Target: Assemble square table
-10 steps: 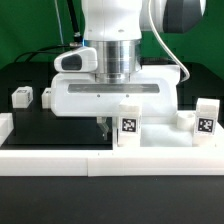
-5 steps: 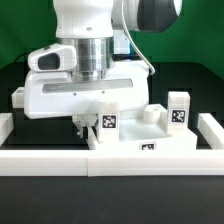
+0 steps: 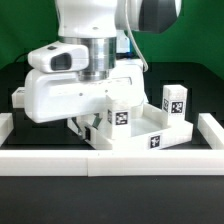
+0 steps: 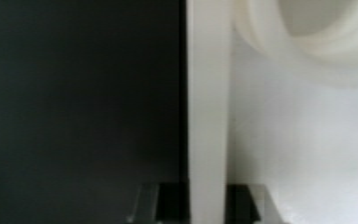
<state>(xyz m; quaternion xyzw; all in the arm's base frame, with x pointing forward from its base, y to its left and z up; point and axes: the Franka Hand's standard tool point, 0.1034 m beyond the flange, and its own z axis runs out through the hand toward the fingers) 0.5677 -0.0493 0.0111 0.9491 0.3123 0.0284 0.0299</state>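
tool (image 4: 202, 204) closed on the table slab (image 3: 150, 134). in the wrist view its two dark fingertips (image 4: 160, 203) sit on either side of a narrow white upright strip, the slab's thin edge, pinched between them.

the slab is white plastic and sits on the black tabletop (image 3: 35, 137), just behind the front border wall (image 3: 60, 160) and towards the exterior view's right. it is turned at an angle to that wall. a black-and-white square tag (image 3: 155, 143) shows on the side face towards the camera. two block legs stand upright on it, each with a tag. the near leg (image 3: 120, 113) is close beside the tool and the far leg (image 3: 175, 101) is at the slab's corner on the exterior view's right. a third leg (image 3: 18, 97) rests well apart, on the tabletop at the exterior view's left.

in the wrist view a curved socket rim (image 4: 318, 35) shows on the slab's broad face, blurred and cut off by the picture's edge. the dark half beside the edge has no detail.

in the exterior view the arm's wide white hand body covers the grip, the slab's side nearest the tool and part of the third leg. i cannot tell whether the slab lies flat on the tabletop or is raised on the gripped side.
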